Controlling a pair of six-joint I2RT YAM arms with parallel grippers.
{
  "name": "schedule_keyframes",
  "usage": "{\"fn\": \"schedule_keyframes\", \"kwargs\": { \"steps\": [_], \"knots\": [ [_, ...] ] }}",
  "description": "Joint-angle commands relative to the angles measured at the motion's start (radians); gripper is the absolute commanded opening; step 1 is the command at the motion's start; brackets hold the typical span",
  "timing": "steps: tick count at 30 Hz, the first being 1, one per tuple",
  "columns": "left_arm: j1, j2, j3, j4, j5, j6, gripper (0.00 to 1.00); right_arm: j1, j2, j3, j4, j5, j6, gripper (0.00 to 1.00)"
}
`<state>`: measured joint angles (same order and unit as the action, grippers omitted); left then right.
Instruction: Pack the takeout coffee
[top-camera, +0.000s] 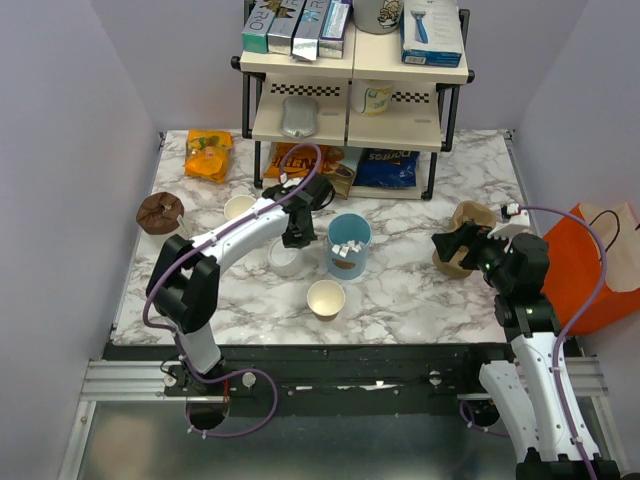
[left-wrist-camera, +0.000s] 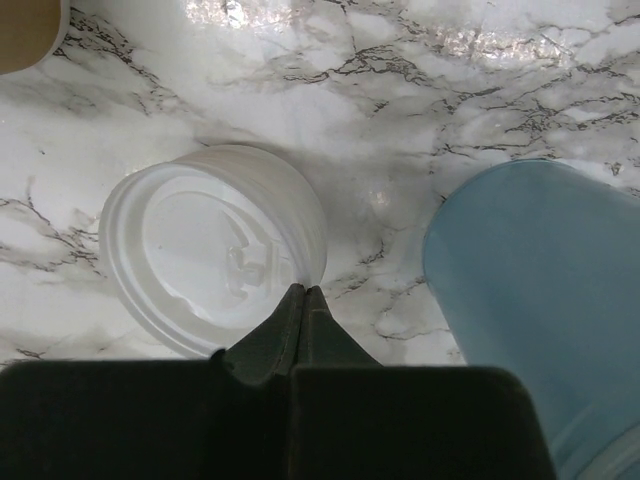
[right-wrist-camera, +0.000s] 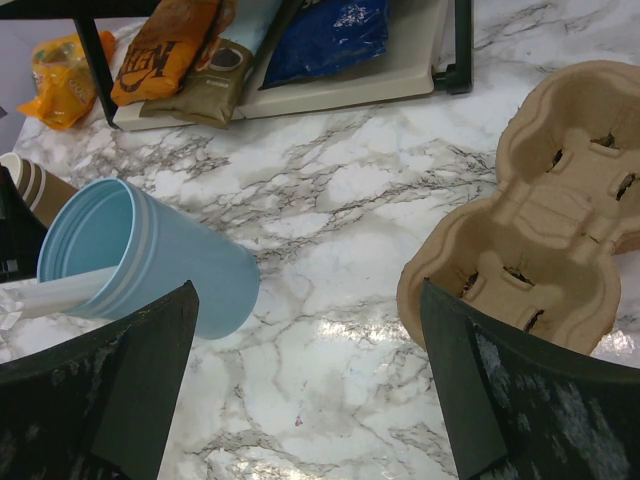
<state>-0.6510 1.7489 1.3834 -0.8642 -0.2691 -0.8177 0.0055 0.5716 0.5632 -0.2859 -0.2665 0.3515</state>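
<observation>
The left gripper (left-wrist-camera: 303, 292) is seen shut, its two fingers pressed together with no gap. Their joined tip is set against the near rim of the white lid (left-wrist-camera: 215, 245). Whether that thin rim is pinched between them cannot be told. The lid lies just beside the blue cup (left-wrist-camera: 520, 300), on its left, apart from it, with a strip of marbled table (left-wrist-camera: 390, 110) between them. It lies flat with its round face turned upward, so its axis runs straight up; no cup can be made out beneath it.

An open kraft cup (top-camera: 326, 298) stands upright, mouth up, just nearer the arms than the blue cup and not touching it. A second paper cup (top-camera: 240, 208), brown-striped in the right wrist view, stands beyond the lid, farther left of the blue cup. White packets are seen inside the blue cup. Behind it a shelf rack (top-camera: 355, 75) stands with snack bags (top-camera: 385, 168) at its foot.

The right gripper (right-wrist-camera: 308, 290) is held wide open with nothing between its fingers. It is placed right of the blue cup, well apart from it. A moulded pulp cup carrier (right-wrist-camera: 530, 230) lies just past it, farther right still.
</observation>
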Motion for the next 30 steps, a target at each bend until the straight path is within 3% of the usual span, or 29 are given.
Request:
{"fn": "schedule_keyframes", "kwargs": {
  "steps": [1, 15, 22, 28, 30],
  "knots": [
    [-0.002, -0.071, -0.017, -0.007, 0.013, -0.012, 0.00, -0.001, 0.002, -0.017, 0.004, 0.007, 0.010, 1.00],
    [0.042, -0.152, -0.092, 0.070, 0.117, 0.006, 0.00, -0.001, 0.004, -0.016, 0.002, -0.007, 0.006, 1.00],
    [0.047, -0.178, -0.112, 0.100, 0.145, 0.104, 0.00, -0.001, 0.013, 0.010, 0.043, -0.190, -0.031, 1.00],
    [0.034, -0.207, -0.152, 0.106, 0.102, 0.163, 0.00, 0.008, 0.117, 0.112, 0.082, -0.286, -0.005, 0.98],
    [0.028, -0.216, -0.162, 0.113, 0.096, 0.172, 0.00, 0.063, 0.196, 0.174, 0.085, -0.275, -0.002, 0.97]
  ]
}}
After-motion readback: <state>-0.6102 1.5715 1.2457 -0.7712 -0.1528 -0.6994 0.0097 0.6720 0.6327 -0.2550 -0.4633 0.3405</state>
